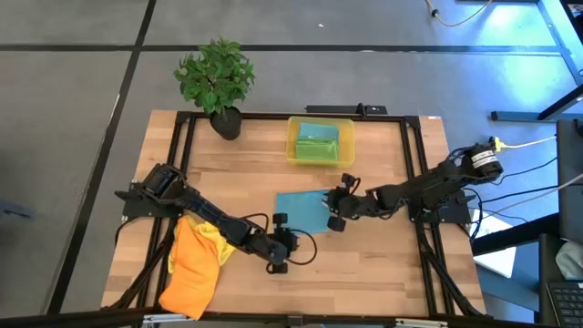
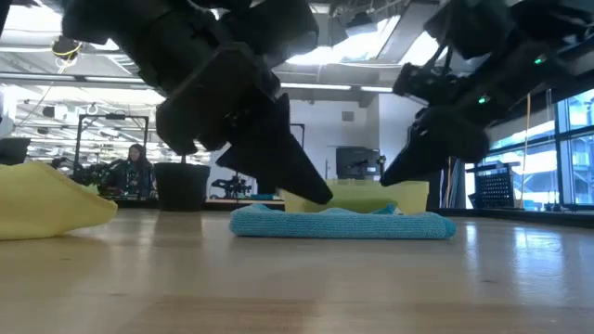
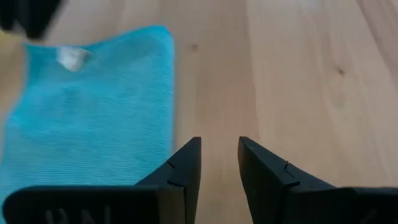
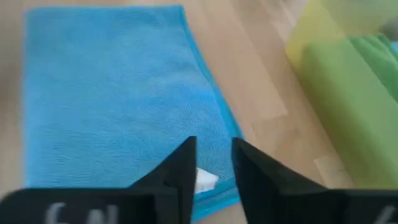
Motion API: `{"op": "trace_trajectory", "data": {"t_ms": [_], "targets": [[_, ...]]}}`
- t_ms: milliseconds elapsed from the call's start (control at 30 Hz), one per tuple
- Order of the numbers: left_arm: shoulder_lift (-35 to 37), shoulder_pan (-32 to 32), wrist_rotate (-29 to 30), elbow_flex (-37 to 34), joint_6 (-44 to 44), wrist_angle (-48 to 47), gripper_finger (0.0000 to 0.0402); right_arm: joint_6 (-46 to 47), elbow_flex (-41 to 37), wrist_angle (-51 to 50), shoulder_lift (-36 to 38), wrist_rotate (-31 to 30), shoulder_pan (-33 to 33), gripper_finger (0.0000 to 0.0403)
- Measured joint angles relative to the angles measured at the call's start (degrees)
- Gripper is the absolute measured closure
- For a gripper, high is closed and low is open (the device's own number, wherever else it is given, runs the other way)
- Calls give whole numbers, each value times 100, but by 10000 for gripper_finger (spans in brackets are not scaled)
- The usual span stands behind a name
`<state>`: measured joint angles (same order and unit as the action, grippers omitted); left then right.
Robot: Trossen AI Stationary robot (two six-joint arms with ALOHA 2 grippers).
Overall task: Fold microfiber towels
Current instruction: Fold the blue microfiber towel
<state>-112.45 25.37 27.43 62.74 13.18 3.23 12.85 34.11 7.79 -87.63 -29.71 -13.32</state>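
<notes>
Bench: the folded teal towel lies mid-bench, in front of the yellow bin.
Towel axis: its long side is judged to run between the two end effectors.
Right end effector: set at the towel's right edge; fingers slightly parted, nothing pinched.
Left end effector: held just off the near edge, narrowly spread, empty; neither is clearly nearer.

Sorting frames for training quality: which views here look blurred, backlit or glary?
Low view: both arms are dark backlit silhouettes against bright ceiling lights, the blue towel sharp enough. Right wrist view: yellow bin is soft and out of focus. High view: bluish glare on the floor at top right.
</notes>
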Motion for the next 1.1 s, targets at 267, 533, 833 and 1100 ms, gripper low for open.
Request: {"op": "trace_trajectory", "data": {"t_ms": [267, 533, 833, 1100], "targets": [[5, 173, 356, 0, -149, -8, 310, -287, 0, 172, -44, 141, 257, 384], [14, 111, 414, -299, -290, 114, 394, -285, 0, 178, -44, 149, 260, 370], [774, 167, 932, -1621, -843, 2577, 401, 143, 2, 101, -44, 141, 422, 387], [1093, 106, 443, -2916, 119, 4293, 401, 304, 7, 233, -225, 146, 820, 396]]}}
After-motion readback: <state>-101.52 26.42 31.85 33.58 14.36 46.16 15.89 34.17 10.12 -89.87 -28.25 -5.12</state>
